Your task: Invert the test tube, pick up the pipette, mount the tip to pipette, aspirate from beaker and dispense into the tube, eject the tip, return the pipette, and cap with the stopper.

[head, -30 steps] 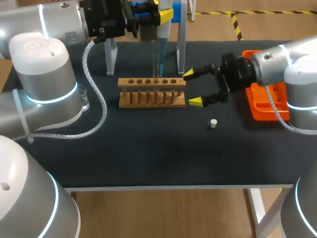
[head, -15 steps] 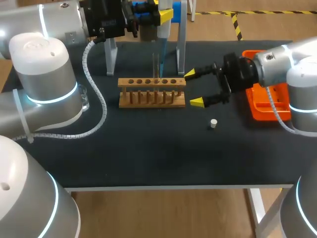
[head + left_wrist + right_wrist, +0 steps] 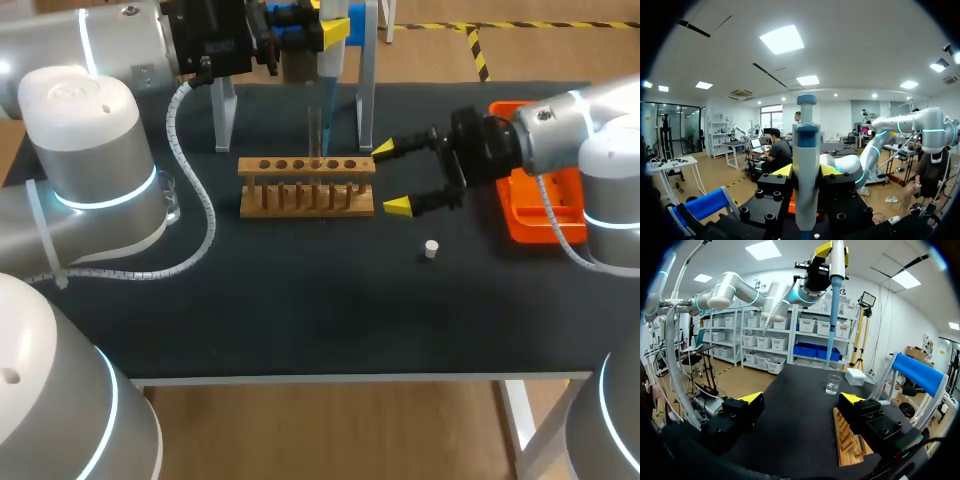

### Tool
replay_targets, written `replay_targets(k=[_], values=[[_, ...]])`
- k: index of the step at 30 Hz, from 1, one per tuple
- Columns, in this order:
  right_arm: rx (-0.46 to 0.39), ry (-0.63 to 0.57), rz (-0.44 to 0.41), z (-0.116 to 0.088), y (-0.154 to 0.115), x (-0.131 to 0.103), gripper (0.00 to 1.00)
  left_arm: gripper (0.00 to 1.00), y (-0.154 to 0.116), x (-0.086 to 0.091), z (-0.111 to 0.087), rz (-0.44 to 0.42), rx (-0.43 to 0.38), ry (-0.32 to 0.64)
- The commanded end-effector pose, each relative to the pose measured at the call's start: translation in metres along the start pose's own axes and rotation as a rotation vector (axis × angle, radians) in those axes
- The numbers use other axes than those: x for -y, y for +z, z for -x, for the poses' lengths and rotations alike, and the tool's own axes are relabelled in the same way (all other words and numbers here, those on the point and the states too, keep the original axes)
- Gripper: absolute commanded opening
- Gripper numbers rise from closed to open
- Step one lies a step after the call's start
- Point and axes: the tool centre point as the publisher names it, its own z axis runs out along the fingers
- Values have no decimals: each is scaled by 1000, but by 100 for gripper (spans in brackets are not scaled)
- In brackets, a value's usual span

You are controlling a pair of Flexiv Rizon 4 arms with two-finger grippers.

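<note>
One wooden rack [image 3: 307, 186], one test tube [image 3: 313, 135], one pipette [image 3: 333, 62], one beaker [image 3: 832, 384], one white stopper [image 3: 431, 249], one orange tray [image 3: 530, 215].

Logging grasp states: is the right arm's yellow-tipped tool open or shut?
Open: the right tool holds its yellow fingertips wide apart beside the wooden test-tube rack, nothing between them.

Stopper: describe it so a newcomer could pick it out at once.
On the black table, look right of the wooden test tube rack, toward the orange tray. The stopper is the small white plug sitting alone on bare tabletop, the only loose white thing there.
</note>
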Motion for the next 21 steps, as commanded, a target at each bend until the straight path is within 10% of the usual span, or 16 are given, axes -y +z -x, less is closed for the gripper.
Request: replay_targets(k=[1,21], values=[[-1,0,-2,0,-1,0,100,0,-41,-8,1,-4,56,16],[-1,0,-2,0,-1,0,100,0,-213,-61,68,-26,342,103]])
